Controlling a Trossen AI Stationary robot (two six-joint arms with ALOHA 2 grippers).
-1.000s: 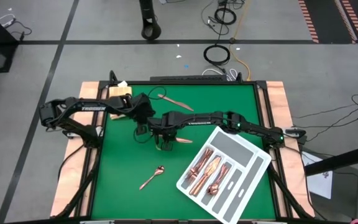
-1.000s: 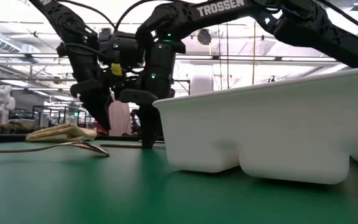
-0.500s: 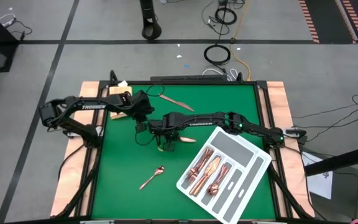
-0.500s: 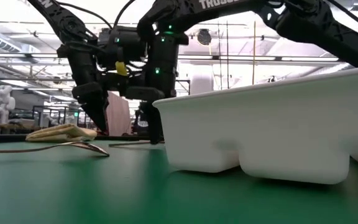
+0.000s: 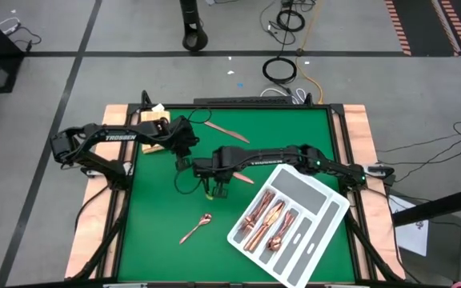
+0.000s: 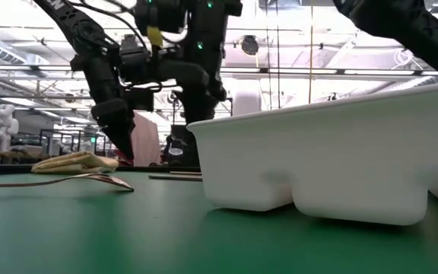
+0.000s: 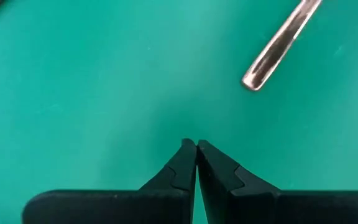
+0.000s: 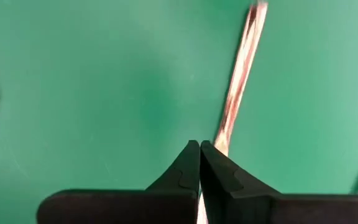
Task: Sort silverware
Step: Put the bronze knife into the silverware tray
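My right gripper [image 5: 214, 186] hangs shut above the middle of the green mat, its fingers [image 8: 199, 144] pointing down. Under it, flat on the mat, lies a copper piece of silverware [image 8: 238, 74], also seen as a thin bar in the low view [image 6: 175, 176]. My left gripper [image 5: 182, 160] waits shut farther left and back, low over the mat [image 7: 196, 144], with a handle end [image 7: 278, 46] lying ahead of it. A spoon [image 5: 196, 228] lies nearer the front edge. Another piece [image 5: 226, 130] lies at the back. Several pieces rest in the white tray [image 5: 326, 192].
The divided tray [image 6: 325, 152] takes up the near right of the mat, set at a slant. A folded yellow cloth [image 5: 154, 128] lies at the back left corner beside the left arm. Bare mat shows at the near left.
My right gripper has risen from the mat, where its tips stood beside the copper piece, and stays shut. The piece has stayed flat on the mat.
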